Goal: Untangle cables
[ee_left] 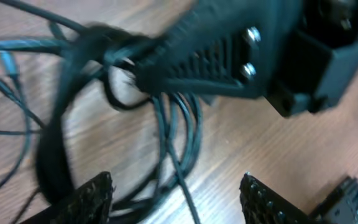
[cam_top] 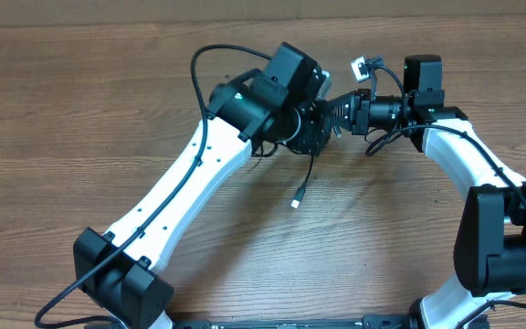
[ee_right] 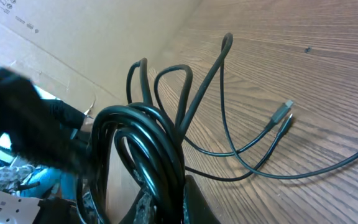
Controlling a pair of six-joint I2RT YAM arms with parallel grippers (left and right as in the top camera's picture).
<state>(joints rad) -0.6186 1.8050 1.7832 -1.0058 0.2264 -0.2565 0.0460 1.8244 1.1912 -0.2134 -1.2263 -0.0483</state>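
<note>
Pinching cables (ee_right: 145,137) — your right gripper (ee_right: 166,208) clamped on coil, loops fanning ahead of its fingertips. Your left gripper (ee_left: 178,200) spread, strands running between its fingers (ee_left: 89,199). Close on one strand only, pull away slowly — don't tighten tangle.

The cables (ee_right: 145,134) bunched between the left gripper (ee_left: 178,200) and the right gripper (cam_top: 340,111), which stood nose to nose, so nothing could pass there. One plug (cam_top: 296,203) hung in the air between the arms. Bare wood lay open left of the left arm (cam_top: 185,187) and nearer than the plug.
</note>
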